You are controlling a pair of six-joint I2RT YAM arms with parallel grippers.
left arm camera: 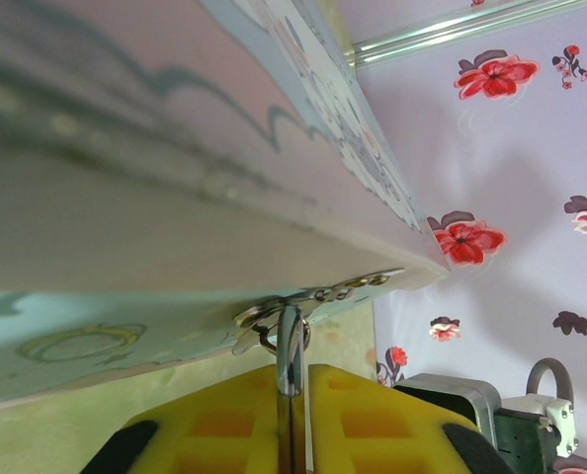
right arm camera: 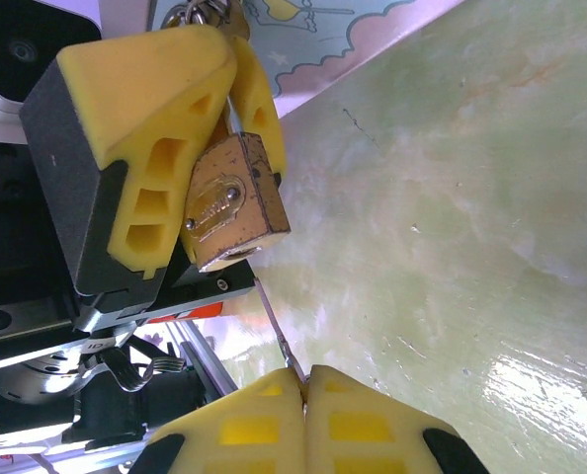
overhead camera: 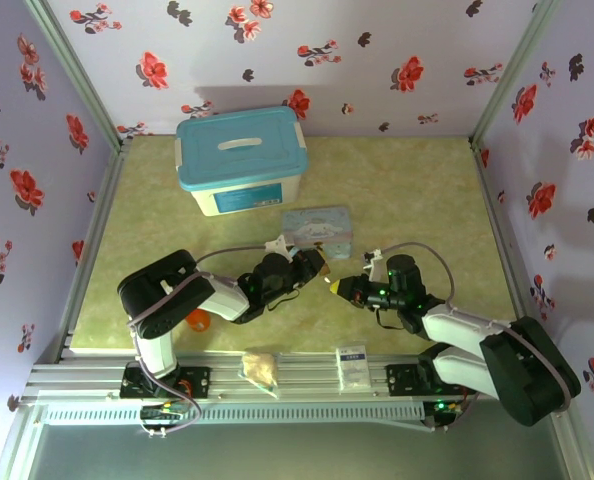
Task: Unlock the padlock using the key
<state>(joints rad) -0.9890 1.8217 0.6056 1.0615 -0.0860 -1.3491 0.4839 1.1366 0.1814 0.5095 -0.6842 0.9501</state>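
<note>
The padlock (right arm camera: 232,202) hangs in the air just above the surface (right arm camera: 452,197), close beside the pale blue tin (overhead camera: 317,226). The left end effector (left arm camera: 292,395) holds it, with both yellow pads closed on the thin silvery shackle (left arm camera: 290,346). In the right wrist view its brass body dangles below those pads with one flat face turned to the camera. The right end effector (right arm camera: 303,390) is closed on the key (right arm camera: 272,314). The thin dark shaft sticks out from between its pads and slants up towards the lock's lower edge. The tip lies just beside that edge, and whether it has entered the keyhole cannot be told. A few small rings (left arm camera: 274,318) crowd the top of the shackle against the tin. The lock looks like a dense, rigid little block with smooth metal sides. Held by the shackle alone it can probably swing or twist when the key pushes on it, so a grip nearer the body, or a very gentle push, would likely steady it. The key looks light, stiff and slim, and it is likely to slip or pivot between the soft pads if it meets the lock off-axis. It is best held by its broad head, with the shaft left free and lined up straight with the keyhole before any turn.
</note>
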